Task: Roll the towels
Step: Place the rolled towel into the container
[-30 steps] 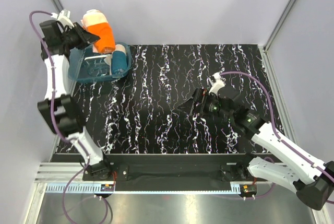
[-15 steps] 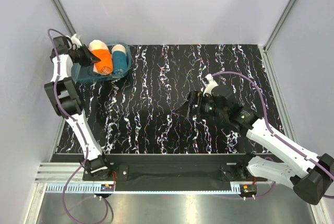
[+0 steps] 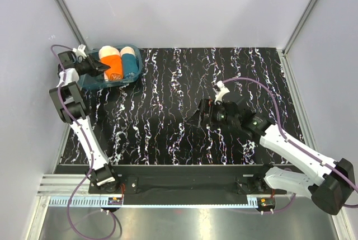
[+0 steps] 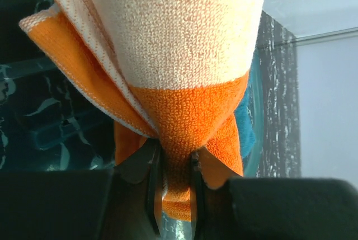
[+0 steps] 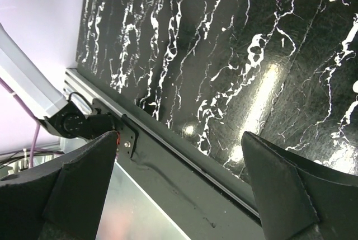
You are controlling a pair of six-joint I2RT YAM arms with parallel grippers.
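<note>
— From above, our rolled orange towel (image 3: 112, 67) sits in the tub (image 3: 109, 85) beside the teal towel (image 3: 130, 61).
— Left wrist: our left jaws clench its orange fold so it cannot unroll.
— Right wrist: our right jaws gape empty over the counter (image 5: 224, 55), idle.

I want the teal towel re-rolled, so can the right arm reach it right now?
Probably, at a stretch. Nothing lies between the open right pincer and the teal towel, but its tub sits in the far left corner, and the left pincer grips the orange towel right beside it.
</note>
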